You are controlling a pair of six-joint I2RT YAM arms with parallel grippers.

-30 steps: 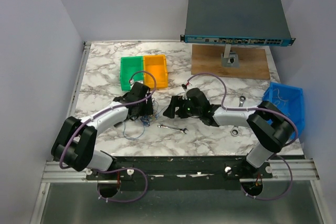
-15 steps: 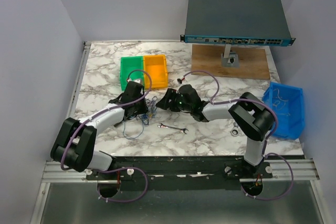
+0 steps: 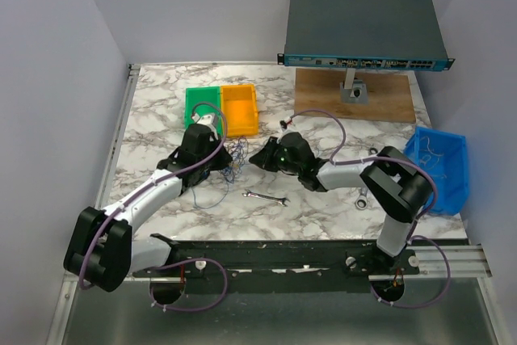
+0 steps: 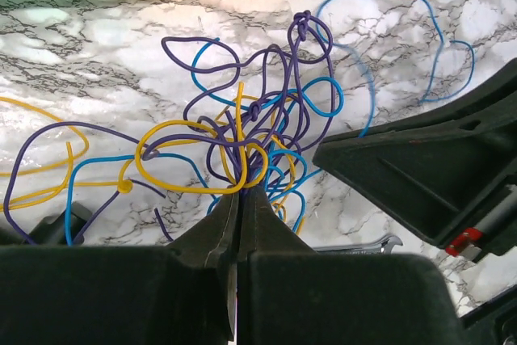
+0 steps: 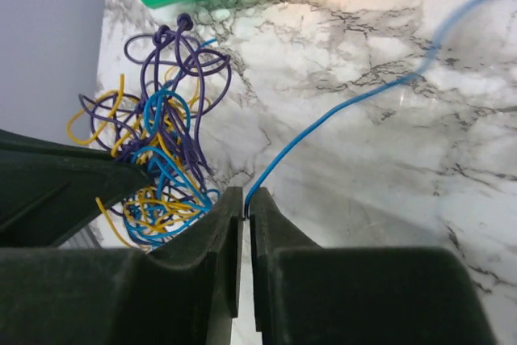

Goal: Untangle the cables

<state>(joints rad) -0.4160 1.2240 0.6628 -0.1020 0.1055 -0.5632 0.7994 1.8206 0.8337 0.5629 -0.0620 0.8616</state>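
The cables (image 4: 246, 115) are a tangle of thin purple, blue and yellow wire loops on the marble table, in front of the two bins. My left gripper (image 4: 242, 191) is shut on the near side of the tangle, pinching purple and yellow strands. In the top view it (image 3: 227, 156) sits at the tangle's (image 3: 236, 151) left side. My right gripper (image 5: 245, 199) is shut on one blue cable (image 5: 339, 107) that runs out of the tangle (image 5: 161, 143) across the table. In the top view the right gripper (image 3: 257, 157) is just right of the tangle, facing the left one.
A green bin (image 3: 200, 109) and an orange bin (image 3: 240, 107) stand just behind the tangle. A small wrench (image 3: 266, 196) lies in front of it. A blue bin (image 3: 440, 163) is at the right edge. A network switch (image 3: 363, 30) stands over a wooden board (image 3: 355, 94) at the back.
Both grippers have gone from open to shut. The right one moved a little toward the bins and took a blue strand. The left one closed on the tangle and its arm lifted.
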